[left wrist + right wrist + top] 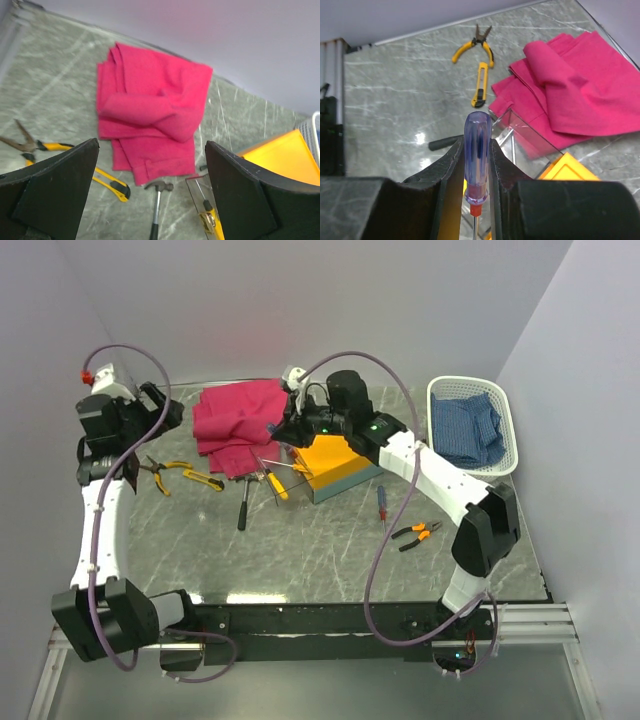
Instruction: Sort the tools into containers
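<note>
My right gripper is shut on a blue-handled screwdriver, held upright over the orange-yellow toolbox, whose clear lid stands open. My left gripper is open and empty, hovering at the far left above the yellow-black pliers. The hammer and the yellow screwdriver lie left of the toolbox. A blue-handled screwdriver and the orange-black pliers lie in front of it. The white lattice basket stands at the far right.
A magenta cloth lies left of the toolbox, and a blue checked cloth fills the basket. A yellow utility knife lies beside the yellow-black pliers. Walls close in the left, back and right sides.
</note>
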